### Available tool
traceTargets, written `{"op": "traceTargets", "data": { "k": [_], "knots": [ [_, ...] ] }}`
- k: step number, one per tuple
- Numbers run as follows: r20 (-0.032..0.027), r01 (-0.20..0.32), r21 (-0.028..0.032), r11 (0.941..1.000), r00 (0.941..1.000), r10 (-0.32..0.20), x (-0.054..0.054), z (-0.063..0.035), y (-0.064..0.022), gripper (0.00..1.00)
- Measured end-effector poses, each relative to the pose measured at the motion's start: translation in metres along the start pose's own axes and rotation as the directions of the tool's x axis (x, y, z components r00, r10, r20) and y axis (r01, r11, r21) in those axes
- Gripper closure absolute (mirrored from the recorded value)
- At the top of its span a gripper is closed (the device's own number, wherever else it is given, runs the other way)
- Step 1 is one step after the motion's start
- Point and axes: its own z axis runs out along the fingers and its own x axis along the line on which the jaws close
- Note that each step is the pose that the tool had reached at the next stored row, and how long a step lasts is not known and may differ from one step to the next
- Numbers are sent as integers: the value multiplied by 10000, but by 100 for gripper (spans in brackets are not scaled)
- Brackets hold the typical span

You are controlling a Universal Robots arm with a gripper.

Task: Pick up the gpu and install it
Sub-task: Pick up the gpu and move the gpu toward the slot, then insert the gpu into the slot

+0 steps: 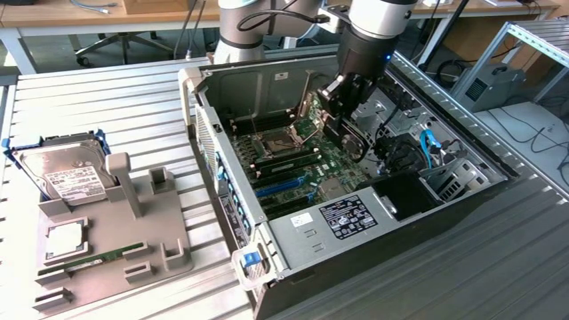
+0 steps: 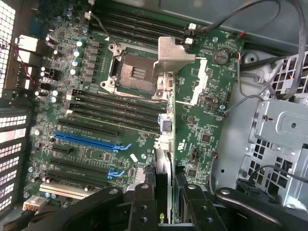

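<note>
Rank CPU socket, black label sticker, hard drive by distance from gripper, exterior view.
1. CPU socket, on the motherboard, near the gripper.
2. Black label sticker, on the grey panel.
3. Hard drive, far off at the exterior view's left.

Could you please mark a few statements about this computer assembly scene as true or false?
1. The gripper grips the gpu. True.
2. The hard drive sits inside the case. False: it lies outside the case, at the tray on the exterior view's left.
3. The gpu is over the motherboard. True.
4. The case is closed. False: its side is open and the motherboard is exposed.
</note>
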Motion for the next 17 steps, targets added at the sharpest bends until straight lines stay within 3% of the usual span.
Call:
{"op": "traceTargets", "data": {
  "k": [13,17],
  "knots": [
    [1,2,0,10000,10000,-2,-1,0,0,74],
    [1,217,-5,9998,9998,-217,-1,0,0,74]
  ]
}}
